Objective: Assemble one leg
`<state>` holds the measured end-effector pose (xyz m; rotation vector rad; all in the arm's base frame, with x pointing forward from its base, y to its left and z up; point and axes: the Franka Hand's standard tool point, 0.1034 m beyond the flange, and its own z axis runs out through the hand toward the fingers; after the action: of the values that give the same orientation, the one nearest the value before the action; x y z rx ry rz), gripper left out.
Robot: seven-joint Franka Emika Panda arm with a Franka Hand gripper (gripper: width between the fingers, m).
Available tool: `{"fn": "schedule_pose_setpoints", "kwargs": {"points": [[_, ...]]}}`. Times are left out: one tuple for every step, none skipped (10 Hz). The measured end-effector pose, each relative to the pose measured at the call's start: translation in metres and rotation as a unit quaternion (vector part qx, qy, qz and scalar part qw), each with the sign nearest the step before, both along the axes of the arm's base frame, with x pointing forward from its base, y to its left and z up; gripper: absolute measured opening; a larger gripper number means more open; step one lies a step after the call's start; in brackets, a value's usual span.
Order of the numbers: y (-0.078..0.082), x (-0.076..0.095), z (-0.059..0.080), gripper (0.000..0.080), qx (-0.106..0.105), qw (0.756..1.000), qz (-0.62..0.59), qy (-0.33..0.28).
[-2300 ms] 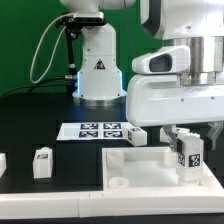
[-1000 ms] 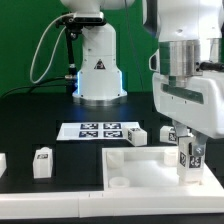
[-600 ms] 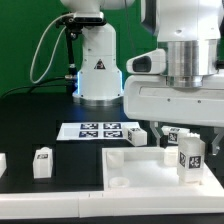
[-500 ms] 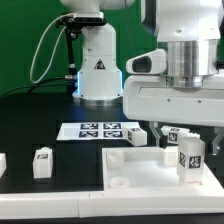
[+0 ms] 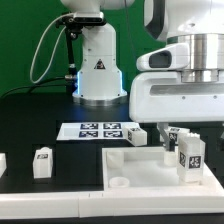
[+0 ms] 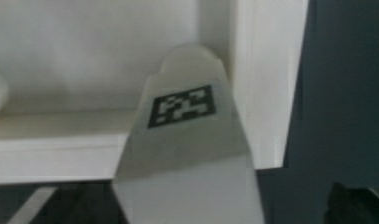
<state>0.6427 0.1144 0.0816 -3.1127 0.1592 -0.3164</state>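
A white leg with a code tag stands upright on the near corner of the large white panel, at the exterior view's right. My gripper hangs over it with a finger on each side. In the wrist view the leg rises between the dark fingertips, with a gap on both sides, so the gripper looks open around it. The white panel lies behind the leg. The leg's peg is hidden.
Another leg lies on the black table at the left and a further one is cut by the left edge. One leg lies beside the marker board. The robot's base stands behind.
The gripper has turned round the leg's upright axis and back again to about where it was 2.3 s ago. The leg has stayed upright on the panel's corner.
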Motion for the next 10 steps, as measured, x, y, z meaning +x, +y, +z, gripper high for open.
{"fn": "schedule_pose_setpoints", "kwargs": {"points": [[0.0, 0.0004, 0.0001, 0.0599, 0.003, 1.0, -0.01, 0.0], [0.0005, 0.0001, -0.0004, 0.0421, 0.009, 0.999, -0.042, 0.0], [0.0002, -0.0001, -0.0007, 0.0421, 0.016, 0.997, -0.076, 0.0], [-0.0013, -0.0004, -0.0011, 0.0287, 0.021, 0.994, -0.11, 0.001], [-0.0016, -0.0008, -0.0014, 0.0287, 0.024, 0.988, -0.155, 0.0], [-0.0026, -0.0009, -0.0016, 0.0287, 0.031, 0.978, -0.207, -0.002], [-0.0049, -0.0018, -0.002, 0.0287, 0.049, 0.952, -0.301, 0.0], [-0.0069, -0.0037, -0.0023, 0.0287, 0.073, 0.911, -0.406, 0.009], [-0.006, -0.0048, -0.003, 0.0287, 0.09, 0.866, -0.492, 0.022], [-0.0069, -0.0054, -0.0034, 0.0287, 0.11, 0.812, -0.572, 0.034]]}}
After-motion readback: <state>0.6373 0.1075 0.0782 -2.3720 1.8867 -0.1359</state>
